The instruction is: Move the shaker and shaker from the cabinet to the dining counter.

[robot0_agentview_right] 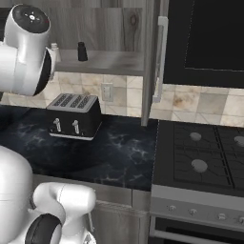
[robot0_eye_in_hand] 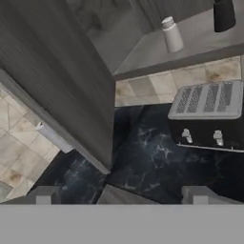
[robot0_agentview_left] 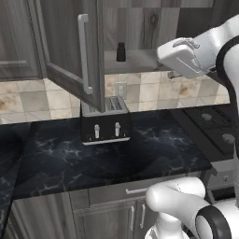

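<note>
The step in hand looks like the reach for the first pick: both shakers are still in the dark grey-brown wood-grain wall cabinet [robot0_agentview_left: 70,51], whose doors stand open. The small black cylindrical shaker [robot0_agentview_left: 121,52] stands upright on the grey inner shelf [robot0_agentview_right: 102,62], and the small white cylindrical shaker [robot0_eye_in_hand: 172,35] stands on the same shelf, near it but apart. The hand view looks at the shelf from beside an open door, and the two-finger gripper [robot0_eye_in_hand: 121,196] is spread wide and empty, well short of either shaker. The next move, I judge, calls for passing the door edge, closing on one shaker and keeping it upright. Below, a black four-slot toaster [robot0_agentview_left: 105,121] sits on the black marble bench [robot0_agentview_left: 107,154]; nothing else stands on the shelf.
</note>
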